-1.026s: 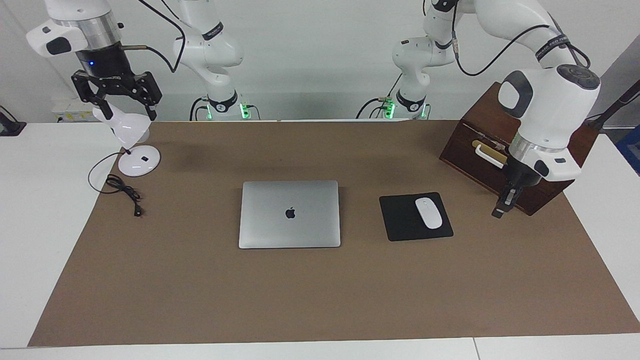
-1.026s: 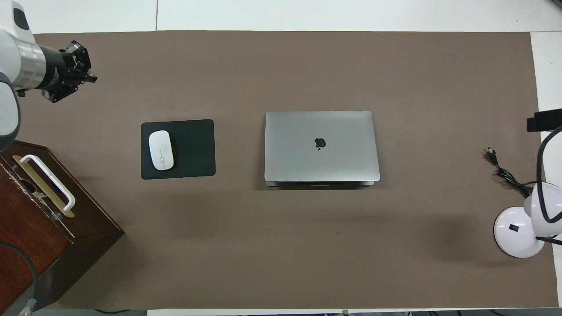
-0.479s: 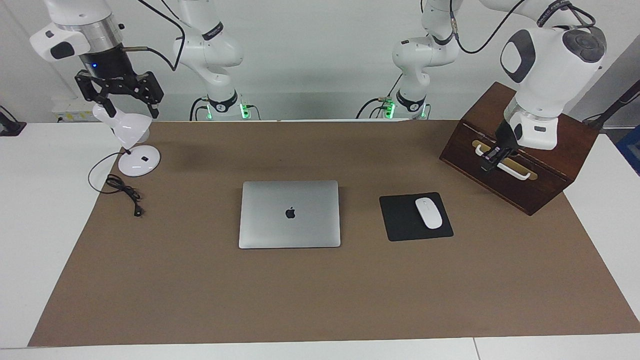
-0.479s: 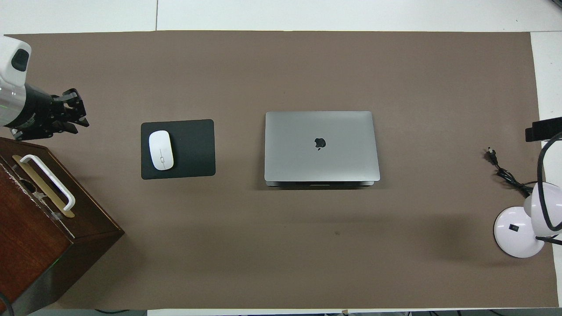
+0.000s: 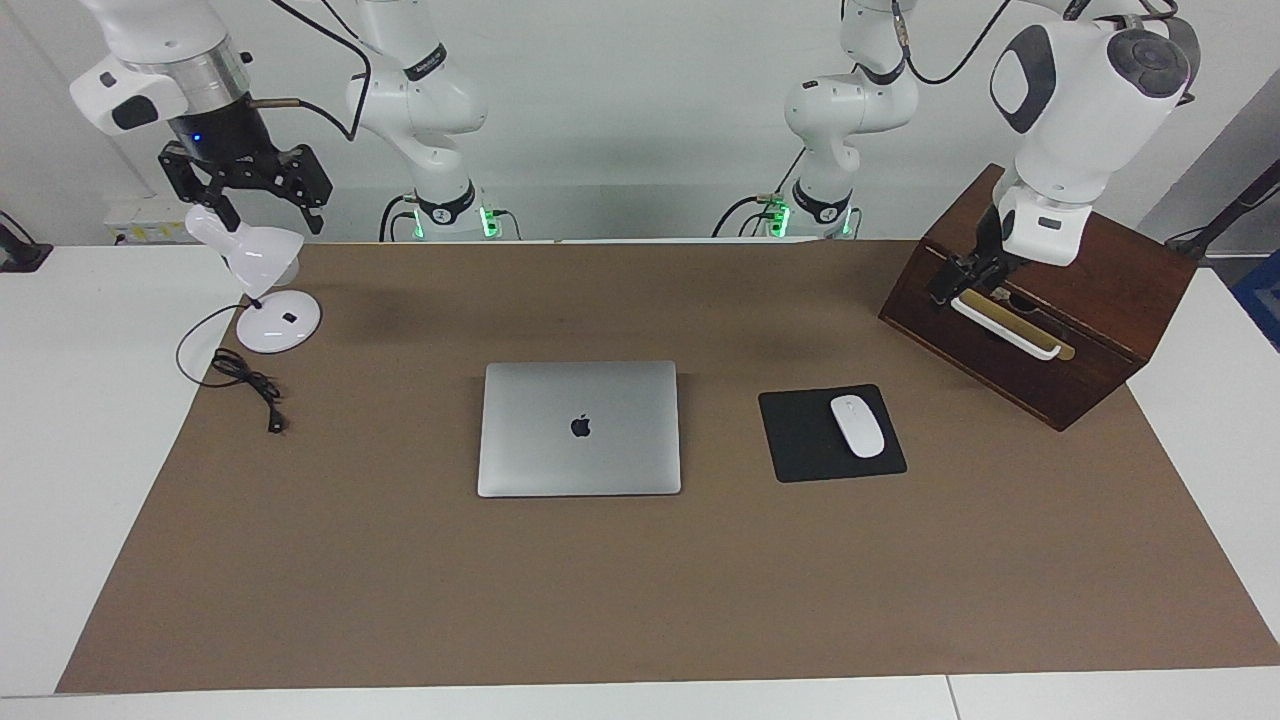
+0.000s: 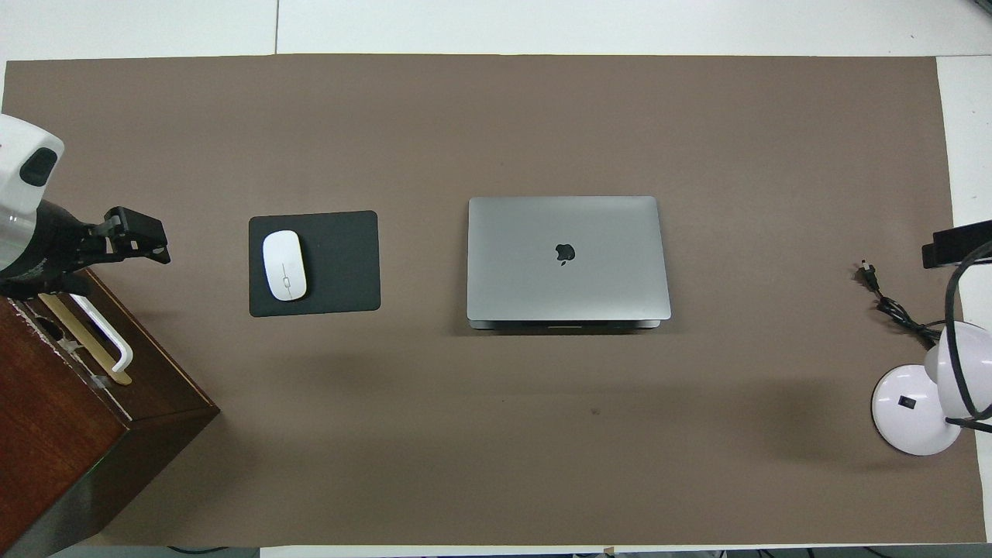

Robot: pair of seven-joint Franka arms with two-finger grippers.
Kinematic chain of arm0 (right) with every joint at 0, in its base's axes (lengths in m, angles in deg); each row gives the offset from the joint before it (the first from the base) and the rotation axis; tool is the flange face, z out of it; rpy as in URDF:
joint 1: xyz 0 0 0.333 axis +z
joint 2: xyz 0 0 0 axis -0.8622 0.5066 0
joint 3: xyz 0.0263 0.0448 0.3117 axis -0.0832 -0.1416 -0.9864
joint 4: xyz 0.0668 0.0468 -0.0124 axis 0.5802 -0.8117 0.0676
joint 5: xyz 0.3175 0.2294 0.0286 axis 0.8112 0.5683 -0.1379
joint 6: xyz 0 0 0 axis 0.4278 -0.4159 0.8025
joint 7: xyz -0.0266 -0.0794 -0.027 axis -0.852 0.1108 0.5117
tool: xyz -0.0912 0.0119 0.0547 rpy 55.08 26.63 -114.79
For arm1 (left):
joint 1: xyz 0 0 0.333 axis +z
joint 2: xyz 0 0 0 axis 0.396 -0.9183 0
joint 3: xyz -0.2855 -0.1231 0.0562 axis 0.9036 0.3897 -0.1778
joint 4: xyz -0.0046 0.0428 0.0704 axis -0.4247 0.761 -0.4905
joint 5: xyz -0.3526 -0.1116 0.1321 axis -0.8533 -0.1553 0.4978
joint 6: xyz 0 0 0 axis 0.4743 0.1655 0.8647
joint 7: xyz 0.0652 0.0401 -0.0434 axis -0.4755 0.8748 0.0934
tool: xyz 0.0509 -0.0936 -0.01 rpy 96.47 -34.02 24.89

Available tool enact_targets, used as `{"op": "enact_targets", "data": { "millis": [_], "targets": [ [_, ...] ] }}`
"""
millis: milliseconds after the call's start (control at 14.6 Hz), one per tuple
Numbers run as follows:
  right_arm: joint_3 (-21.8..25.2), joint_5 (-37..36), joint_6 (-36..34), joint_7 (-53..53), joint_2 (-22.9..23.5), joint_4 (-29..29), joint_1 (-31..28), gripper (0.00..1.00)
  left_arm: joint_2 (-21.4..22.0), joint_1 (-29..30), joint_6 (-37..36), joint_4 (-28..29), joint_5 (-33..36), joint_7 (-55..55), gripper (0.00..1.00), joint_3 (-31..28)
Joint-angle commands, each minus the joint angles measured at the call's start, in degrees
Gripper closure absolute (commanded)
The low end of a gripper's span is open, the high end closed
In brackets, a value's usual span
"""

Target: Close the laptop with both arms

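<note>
The right gripper hangs with its fingers spread wide over the white desk lamp, while the left gripper hovers over the wooden box; it is wide open. Farther from the robots, the laptop lies shut mid-table, a dark apple logo on its lid. A white mouse rests on a black pad beside it. Brown paper covers the white table
</note>
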State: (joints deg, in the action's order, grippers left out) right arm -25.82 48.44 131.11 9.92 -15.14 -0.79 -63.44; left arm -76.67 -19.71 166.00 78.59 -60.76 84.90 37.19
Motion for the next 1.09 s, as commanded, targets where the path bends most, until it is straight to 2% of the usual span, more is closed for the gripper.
{"op": "enact_targets", "data": {
  "millis": [0, 137, 410, 684, 1026],
  "targets": [
    [-0.59, -0.87, -0.71, -0.54, 0.05, -0.07, -0.86, 0.0, 1.05, 0.16, -0.39, 1.36, -0.49, -1.57, 0.0, 0.78],
    [-0.5, -0.87, -1.06, -0.54, 0.32, -0.07, -0.95, 0.0, 1.39, 0.07, -0.4, 2.05, -0.58, -1.65, 0.0, 1.49],
    [-0.5, -0.87, -1.67, -0.54, 0.41, 0.02, -0.95, 0.0, -0.28, -2.39, -1.71, 0.57, -1.19, -2.26, 0.0, -1.94],
    [-0.5, -0.78, -2.82, -0.54, 0.49, -0.07, -0.95, 0.0, -0.71, -2.3, -9.08, -8.21, -1.37, -7.09, 0.0, -0.44],
    [-0.5, -0.34, -3.35, -0.45, 0.58, -0.16, -0.95, 0.0, -0.71, -2.39, -7.6, -7.34, -1.37, -7.71, 0.0, -0.18]
  ]
}}
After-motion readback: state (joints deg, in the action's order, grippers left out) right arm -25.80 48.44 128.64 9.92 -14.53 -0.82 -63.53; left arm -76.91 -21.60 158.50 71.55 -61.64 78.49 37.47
